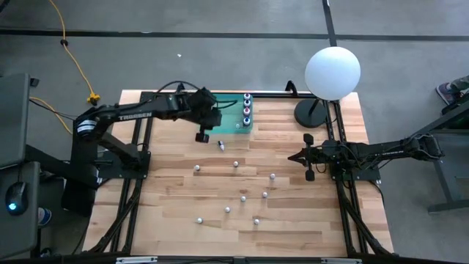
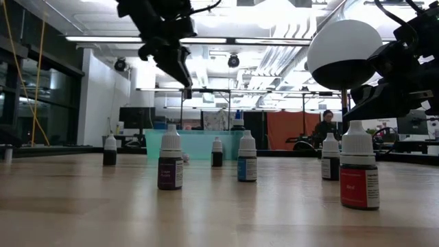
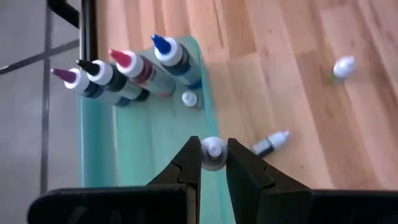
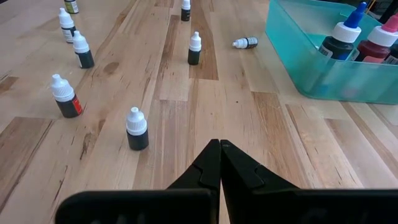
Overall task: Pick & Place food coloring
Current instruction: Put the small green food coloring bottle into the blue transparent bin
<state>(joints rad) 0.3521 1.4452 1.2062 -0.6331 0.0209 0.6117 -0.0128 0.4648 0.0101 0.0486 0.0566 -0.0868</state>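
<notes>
— Closest to the low camera stands a small bottle with a white cap and red label, upright on the pale wooden tabletop. What is behind it?

— More small white-capped food coloring bottles, upright and scattered apart: one with a purple label, one with a blue label, and darker ones farther back. From above they show as whitish dots over the middle of the tabletop.

— Any tipped over?

— One lies on its side near the translucent teal plastic bin, just outside its wall.

— And the left tool?

— The left tool hangs above the bin's edge, its two dark fingers closed narrowly on a small white-capped bottle, lifted clear of the tabletop.

— What sits in the bin?

— Four larger bottles with purple, black, pink and blue tips stand in a row at the far wall, and one tiny bottle stands just beside them.

— The right tool?

— The right tool waits low at the right side of the tabletop, fingers pressed together on nothing. Beyond it stands a white globe lamp on a black base, at the far right corner.
</notes>
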